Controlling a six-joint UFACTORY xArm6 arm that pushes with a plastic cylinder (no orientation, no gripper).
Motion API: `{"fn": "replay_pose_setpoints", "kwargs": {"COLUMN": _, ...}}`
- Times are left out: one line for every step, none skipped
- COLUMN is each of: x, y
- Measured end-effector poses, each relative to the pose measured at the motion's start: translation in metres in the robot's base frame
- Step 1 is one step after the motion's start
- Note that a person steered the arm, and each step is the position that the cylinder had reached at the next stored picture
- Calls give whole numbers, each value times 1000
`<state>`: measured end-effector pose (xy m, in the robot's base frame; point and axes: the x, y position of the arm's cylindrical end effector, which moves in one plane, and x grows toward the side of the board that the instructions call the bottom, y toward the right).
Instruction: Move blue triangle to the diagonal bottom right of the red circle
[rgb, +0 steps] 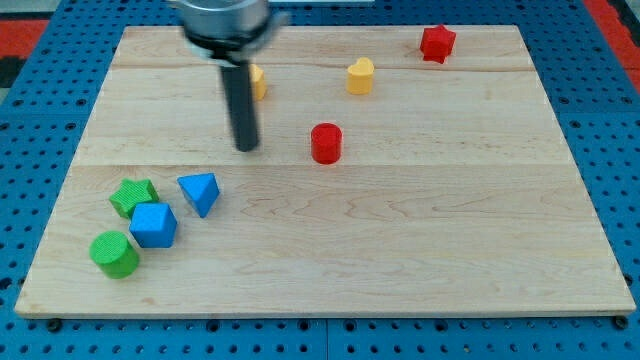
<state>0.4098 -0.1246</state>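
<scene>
The blue triangle (200, 192) lies at the board's lower left. The red circle (325, 143) stands near the board's middle, up and to the right of the triangle. My tip (246, 148) rests on the board between them, above and a little to the right of the blue triangle and to the left of the red circle, touching neither.
A green star-like block (133, 196), a blue cube-like block (153, 224) and a green cylinder (114, 254) cluster left of the triangle. A yellow block (257, 82) sits partly behind the rod, a yellow heart-like block (360, 76) and a red star-like block (436, 43) lie near the top.
</scene>
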Motion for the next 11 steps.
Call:
{"fn": "replay_pose_setpoints", "kwargs": {"x": 36, "y": -12}}
{"fn": "replay_pose_setpoints", "kwargs": {"x": 44, "y": -18}}
{"fn": "replay_pose_setpoints", "kwargs": {"x": 49, "y": -32}}
{"fn": "replay_pose_setpoints", "kwargs": {"x": 79, "y": 5}}
{"fn": "replay_pose_setpoints", "kwargs": {"x": 86, "y": -3}}
{"fn": "replay_pose_setpoints", "kwargs": {"x": 89, "y": -17}}
{"fn": "replay_pose_setpoints", "kwargs": {"x": 108, "y": -27}}
{"fn": "replay_pose_setpoints", "kwargs": {"x": 123, "y": -4}}
{"fn": "replay_pose_setpoints", "kwargs": {"x": 125, "y": 43}}
{"fn": "replay_pose_setpoints", "kwargs": {"x": 135, "y": 131}}
{"fn": "replay_pose_setpoints", "kwargs": {"x": 156, "y": 140}}
